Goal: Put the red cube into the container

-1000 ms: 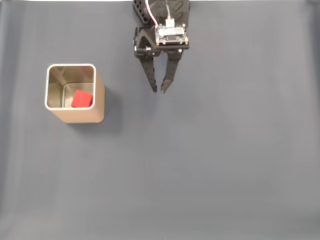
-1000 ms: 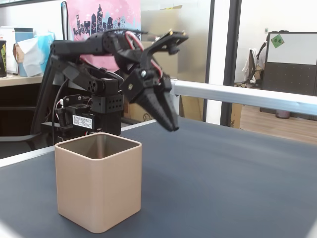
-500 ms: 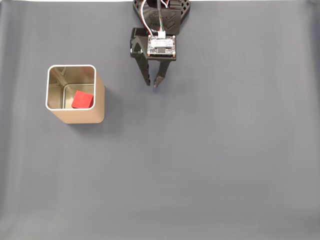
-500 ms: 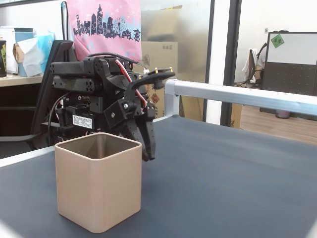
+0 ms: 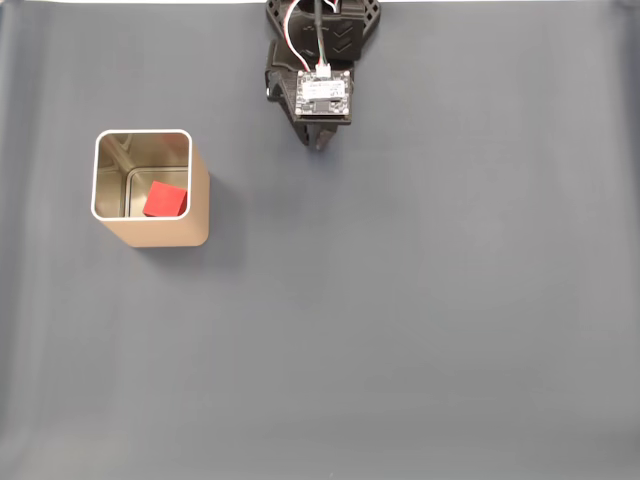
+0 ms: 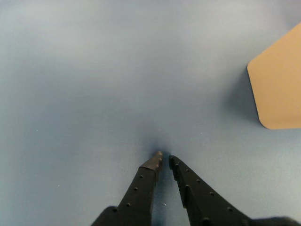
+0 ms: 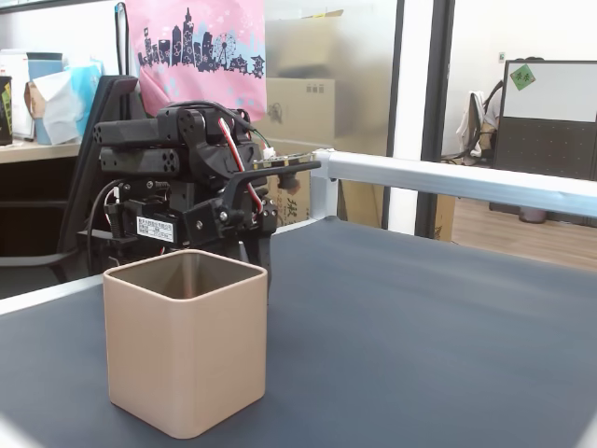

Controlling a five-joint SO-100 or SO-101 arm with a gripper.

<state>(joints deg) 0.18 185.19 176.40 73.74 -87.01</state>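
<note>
The red cube (image 5: 165, 199) lies on the shiny floor of the container (image 5: 192, 226), a tall tan box with a white rim at the left of the top-down fixed view. In the side fixed view the container (image 7: 187, 355) stands in front and hides its inside. My gripper (image 5: 316, 143) is folded back near the arm's base, well right of the box. In the wrist view the gripper (image 6: 165, 157) points down at bare mat, its fingertips almost touching with nothing between them. A corner of the container (image 6: 280, 89) shows at the right edge.
A dark grey mat (image 5: 400, 320) covers the table. The arm's base (image 5: 322, 20) sits at the top edge. In the side fixed view a metal rail (image 7: 448, 177) runs along the table's far side, with office furniture behind.
The gripper has drawn back toward the arm's base and dropped low over the mat, and its fingers have stayed closed together. The cube and container have not moved.
</note>
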